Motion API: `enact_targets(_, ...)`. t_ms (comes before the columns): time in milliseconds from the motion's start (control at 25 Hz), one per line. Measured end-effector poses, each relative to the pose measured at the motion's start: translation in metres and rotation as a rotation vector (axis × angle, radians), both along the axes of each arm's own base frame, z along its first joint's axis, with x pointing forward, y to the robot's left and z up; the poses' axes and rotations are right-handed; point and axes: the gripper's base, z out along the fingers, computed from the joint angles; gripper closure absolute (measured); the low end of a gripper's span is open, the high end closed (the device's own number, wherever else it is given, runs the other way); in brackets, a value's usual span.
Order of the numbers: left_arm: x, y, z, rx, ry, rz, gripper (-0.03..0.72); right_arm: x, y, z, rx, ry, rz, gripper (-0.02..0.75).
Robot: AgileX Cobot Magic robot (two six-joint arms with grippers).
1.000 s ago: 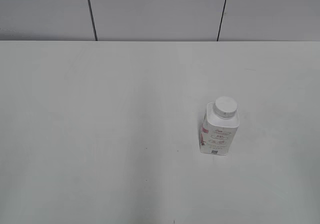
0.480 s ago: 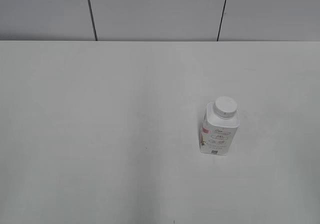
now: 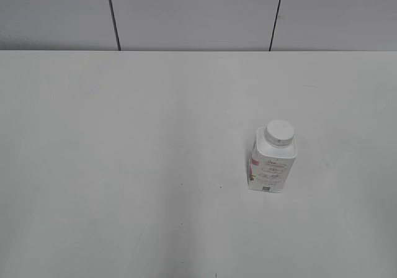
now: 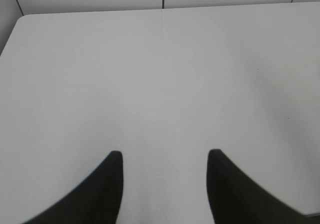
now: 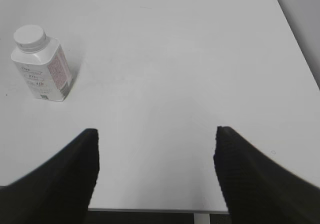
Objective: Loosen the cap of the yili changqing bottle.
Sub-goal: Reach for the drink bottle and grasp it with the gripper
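Both tools, left tool (image 4: 162, 156) and right tool (image 5: 155, 134), hover spread.

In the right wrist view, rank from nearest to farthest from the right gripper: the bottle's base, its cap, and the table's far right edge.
1. The yili changqing bottle, base: upper left of the right gripper, standing on the table.
2. The cap: just above and beyond the base, on the bottle.
3. The table, far right edge: top right of the view, farthest.

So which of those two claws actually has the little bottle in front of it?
The right gripper: its camera shows the bottle standing off to its left. The left gripper faces only bare table.
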Motion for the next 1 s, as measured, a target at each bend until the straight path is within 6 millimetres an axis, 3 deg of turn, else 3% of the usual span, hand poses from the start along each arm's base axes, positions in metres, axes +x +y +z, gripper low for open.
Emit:
enact_targets(360, 0.000, 0.000, 0.000, 0.000, -0.001, 0.000, 0.333, 0.000, 0.000, 0.000, 0.000, 0.000, 0.000, 0.171)
enact_targets(440, 0.000, 0.000, 0.000, 0.000, -0.001, 0.000, 0.295, 0.000, 0.000, 0.000, 0.000, 0.000, 0.000, 0.171)
enact_targets(600, 0.002, 0.000, 0.000, 0.001, 0.008, 0.001, 0.147, 0.000, 0.000, 0.000, 0.000, 0.000, 0.000, 0.171)
enact_targets(680, 0.005, 0.000, 0.001, 0.000, 0.021, 0.001, 0.115, 0.000, 0.000, 0.000, 0.000, 0.000, 0.000, 0.171)
enact_targets(1000, 0.032, 0.001, 0.033, -0.003, -0.218, 0.010, 0.113, 0.000, 0.000, 0.000, 0.000, 0.000, 0.000, 0.171)
